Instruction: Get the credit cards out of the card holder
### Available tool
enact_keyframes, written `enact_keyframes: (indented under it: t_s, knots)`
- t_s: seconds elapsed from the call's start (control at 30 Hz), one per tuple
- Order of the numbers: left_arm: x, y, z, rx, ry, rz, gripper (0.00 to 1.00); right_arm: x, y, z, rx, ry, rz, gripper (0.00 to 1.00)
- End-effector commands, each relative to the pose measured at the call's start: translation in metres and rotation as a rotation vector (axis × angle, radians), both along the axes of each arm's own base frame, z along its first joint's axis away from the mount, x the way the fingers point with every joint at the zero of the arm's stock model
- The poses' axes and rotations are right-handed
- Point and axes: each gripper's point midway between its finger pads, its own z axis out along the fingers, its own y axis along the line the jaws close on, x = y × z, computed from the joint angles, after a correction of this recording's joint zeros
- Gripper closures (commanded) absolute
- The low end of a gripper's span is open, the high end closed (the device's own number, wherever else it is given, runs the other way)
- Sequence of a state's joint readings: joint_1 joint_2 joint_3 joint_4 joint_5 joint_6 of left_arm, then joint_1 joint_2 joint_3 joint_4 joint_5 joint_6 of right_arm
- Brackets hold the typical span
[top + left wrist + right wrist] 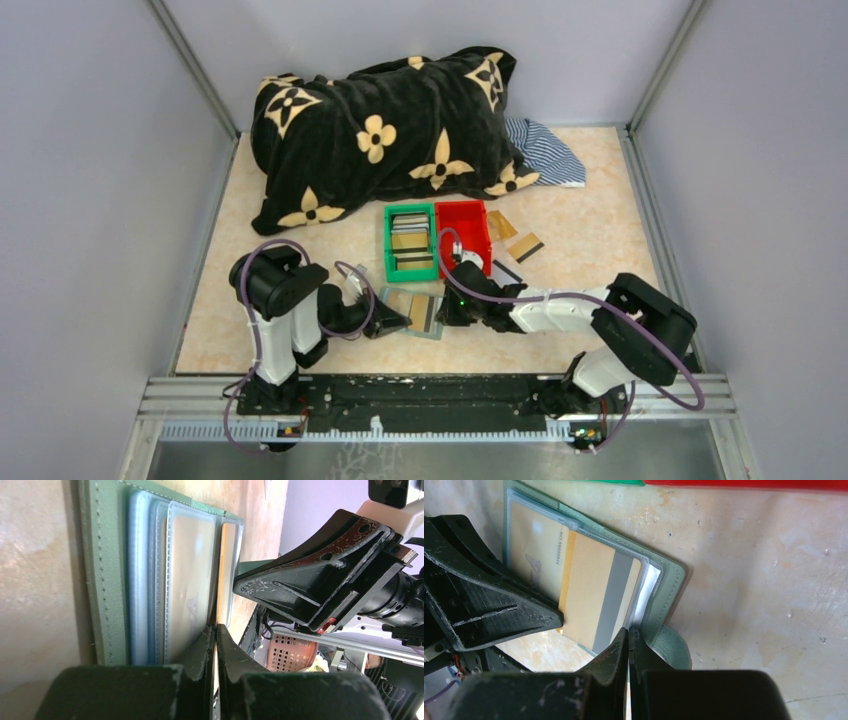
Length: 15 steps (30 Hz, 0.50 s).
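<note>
Grey-green and soft, the card holder (pixel 669 577) lies open and flat on the marbled beige bench (pixel 600 210), directly between my two pincers, its see-through pockets facing up. My left pincer (pixel 215 628) sits low at one side of the holder with its jaws nearly together, a narrow grip that looks to be on the edge of a gold credit card (pixel 591 592) with a grey stripe; a thin gold line shows between its fingers (pixel 200 650) in the left wrist view. That card lies on the pockets just ahead of the left pincer's tips, partly covering a second tan card (pixel 536 555) tucked inside a clear sleeve. My right pincer (pixel 629 630) is at the opposite side, jaws pressed together, and appears to pinch the edge of a clear pocket leaf (pixel 646 592) at the holder's rim, just beside the small closure tab (pixel 672 649). The two pincers point at each other, near but not touching, with the striped card between them. Just beyond the right pincer stands a red bin (pixel 475 215); touching it, beyond the left pincer, is a green bin (pixel 388 245) holding a stack of cards (pixel 410 243). Three loose cards (pixel 525 247) lie on the bench past the red bin. Well beyond both pincers, a black blanket (pixel 380 130) with tan flower shapes is heaped at the back wall, with a blue-striped cloth (pixel 548 152) beside it.
</note>
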<state>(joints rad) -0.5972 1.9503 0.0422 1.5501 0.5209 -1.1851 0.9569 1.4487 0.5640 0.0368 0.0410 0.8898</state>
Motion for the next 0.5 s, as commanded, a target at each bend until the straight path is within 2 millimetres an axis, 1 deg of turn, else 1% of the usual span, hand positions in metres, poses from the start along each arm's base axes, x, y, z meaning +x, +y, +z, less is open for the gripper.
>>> enact_keyframes:
  t_s: [0.0, 0.07, 0.23, 0.33, 0.47]
  knots:
    - [0.015, -0.004, 0.045, -0.120, -0.203, 0.022, 0.95, -0.019, -0.033, -0.041, -0.173, 0.085, 0.014, 1.00]
    - [0.015, -0.003, 0.045, -0.119, -0.203, 0.023, 1.00, -0.019, -0.033, -0.041, -0.172, 0.086, 0.015, 1.00]
    - [0.015, 0.003, 0.046, -0.112, -0.207, 0.040, 1.00, -0.019, -0.032, -0.042, -0.176, 0.090, 0.018, 1.00]
    - [0.017, 0.006, 0.052, -0.118, -0.233, 0.048, 1.00, -0.020, -0.030, -0.044, -0.161, 0.100, 0.025, 1.00]
    - [0.018, 0.007, 0.056, -0.130, -0.239, 0.045, 1.00, -0.019, -0.034, -0.048, -0.133, 0.122, 0.016, 1.00]
